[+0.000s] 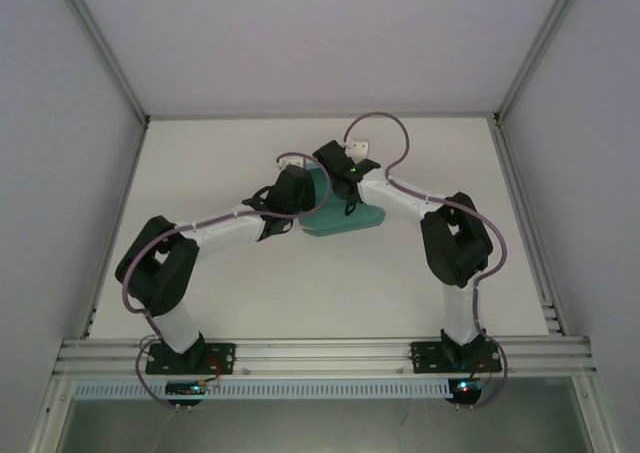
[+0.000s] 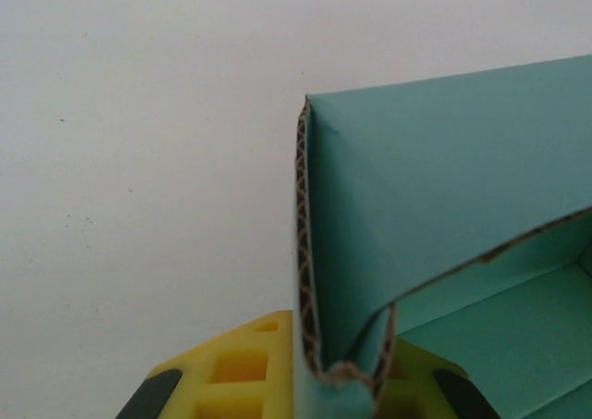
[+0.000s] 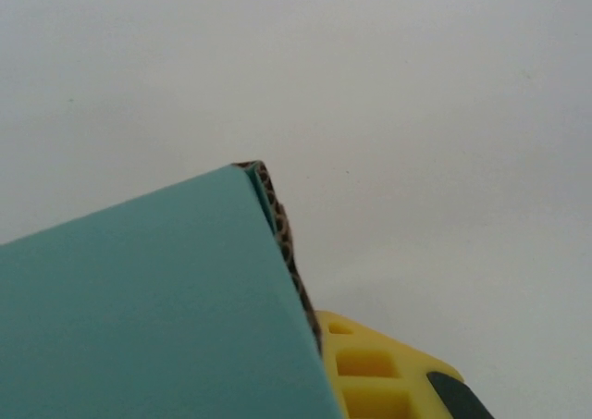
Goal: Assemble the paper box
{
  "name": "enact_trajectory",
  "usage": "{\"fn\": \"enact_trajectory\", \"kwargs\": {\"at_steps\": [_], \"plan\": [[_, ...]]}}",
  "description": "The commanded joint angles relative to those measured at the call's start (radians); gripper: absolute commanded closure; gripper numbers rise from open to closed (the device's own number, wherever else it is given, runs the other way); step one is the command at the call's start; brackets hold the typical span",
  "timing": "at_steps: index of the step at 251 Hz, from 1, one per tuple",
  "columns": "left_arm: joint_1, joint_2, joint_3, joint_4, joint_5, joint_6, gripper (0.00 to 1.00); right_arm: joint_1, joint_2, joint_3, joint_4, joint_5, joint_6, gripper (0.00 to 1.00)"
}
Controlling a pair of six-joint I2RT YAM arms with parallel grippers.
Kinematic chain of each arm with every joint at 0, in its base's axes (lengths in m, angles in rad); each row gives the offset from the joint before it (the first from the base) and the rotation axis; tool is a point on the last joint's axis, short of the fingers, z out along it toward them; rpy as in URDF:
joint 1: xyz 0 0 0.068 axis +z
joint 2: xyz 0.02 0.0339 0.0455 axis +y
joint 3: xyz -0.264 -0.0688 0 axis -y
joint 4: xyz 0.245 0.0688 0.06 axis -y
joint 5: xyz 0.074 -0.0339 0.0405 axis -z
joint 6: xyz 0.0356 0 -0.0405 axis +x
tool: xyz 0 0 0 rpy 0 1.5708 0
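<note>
Teal paper box (image 2: 444,188), fluted brown edge — yellow latticed left fingers (image 2: 240,368)

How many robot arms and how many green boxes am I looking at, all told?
black-and-white robot arms: 2
teal-green corrugated card box: 1
Total: 3
</note>
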Motion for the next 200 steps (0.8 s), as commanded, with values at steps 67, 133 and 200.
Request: {"fn": "enact_trajectory", "kwargs": {"at_steps": [67,133,200], "plan": [[0.026,-0.010,0.032,-0.066,-0.048,-0.095,1.00,-0.075,-0.016,-0.186,0.375,0.221,-0.143,1.00],[0.028,-0.018,0.030,-0.065,-0.053,-0.060,1.00,-0.059,-0.185,-0.429,0.746,-0.187,-0.466,0.69],[0.038,-0.027,0.053,-0.072,-0.010,-0.012,1.00,-0.026,-0.355,-0.559,0.794,-0.510,-0.481,0.43]]}}
